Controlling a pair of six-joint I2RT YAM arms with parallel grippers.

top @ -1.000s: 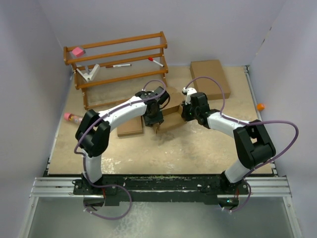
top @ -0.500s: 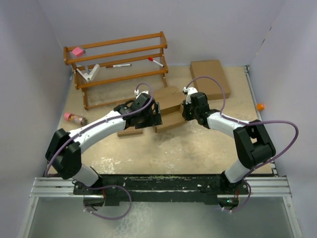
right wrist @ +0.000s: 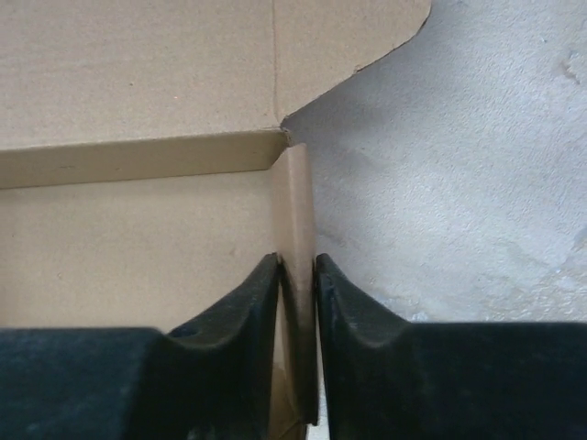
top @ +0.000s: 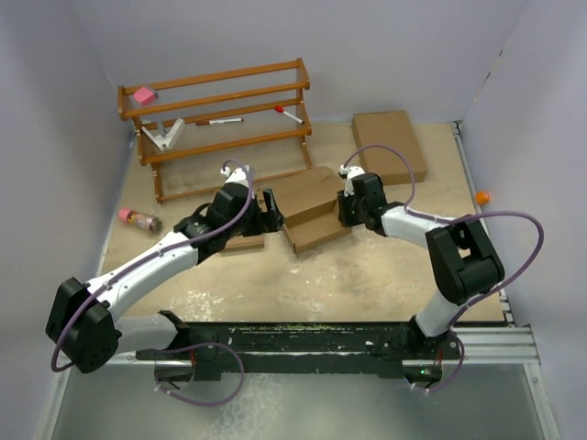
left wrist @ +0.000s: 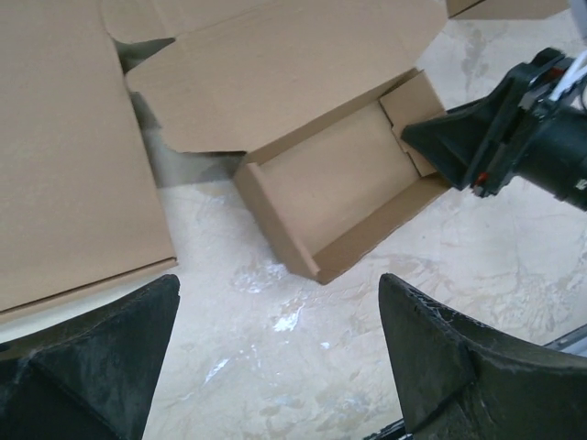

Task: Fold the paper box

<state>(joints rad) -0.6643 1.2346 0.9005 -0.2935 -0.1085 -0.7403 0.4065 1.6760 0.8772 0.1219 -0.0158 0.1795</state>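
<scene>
The paper box lies mid-table as a shallow brown tray with its lid flap spread flat behind it. In the left wrist view the paper box shows its raised walls and bare inside. My left gripper is open just left of the box, apart from it, and in its own view the left gripper has only table between its fingers. My right gripper is at the box's right end. In its wrist view the right gripper straddles the upright end wall of the paper box, one finger on each side, touching it.
A wooden rack with small items stands at the back left. A large flat brown box lies at the back right. Another flat cardboard piece sits under my left wrist. A pink bottle lies at the left edge.
My left gripper opened, let go of the box and drew back to the left, rising above the table. The box settled flat with its lid open. The right gripper stayed on the end wall.
</scene>
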